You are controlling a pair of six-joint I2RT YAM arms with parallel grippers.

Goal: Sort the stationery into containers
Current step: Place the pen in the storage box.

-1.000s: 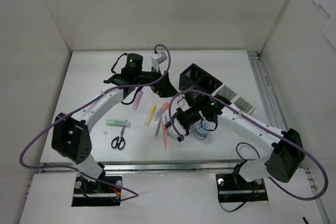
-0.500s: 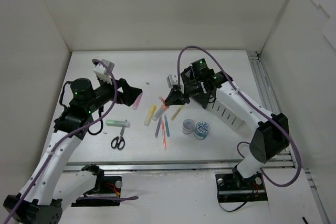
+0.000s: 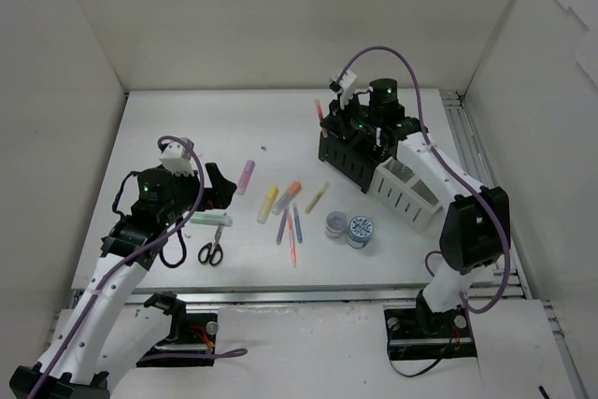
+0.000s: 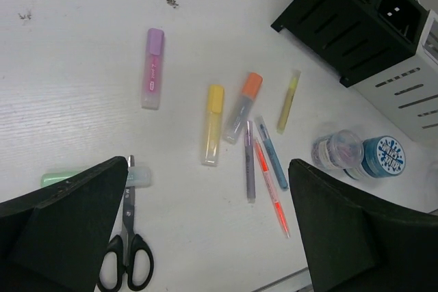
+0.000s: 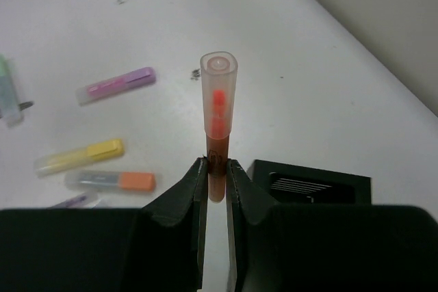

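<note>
now r claw (image 5: 217, 169) pinches red pen (image 5: 218, 97) by black organizer (image 5: 311, 184), l claw (image 4: 209, 169) wide, empty.

White tabletop (image 3: 187, 128): four highlighters (image 3: 268, 203), thin pens (image 3: 291, 231), scissors (image 3: 211, 252), two small tubs (image 3: 360, 231) at frame centre; black organizer (image 3: 348, 158) and white organizer (image 3: 404, 189) at right.

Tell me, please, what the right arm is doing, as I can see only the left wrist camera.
Observer: The right gripper is shut on a red pen with a clear cap, held upright.
Operator: Where is that relative to the black organizer?
Observer: In the top view the pen is at the black organizer's far left corner. I cannot tell whether its lower end is inside.
Operator: And where does my own gripper sit on the table?
Observer: The top view puts the left gripper on the table's left side, next to the green highlighter.
</note>
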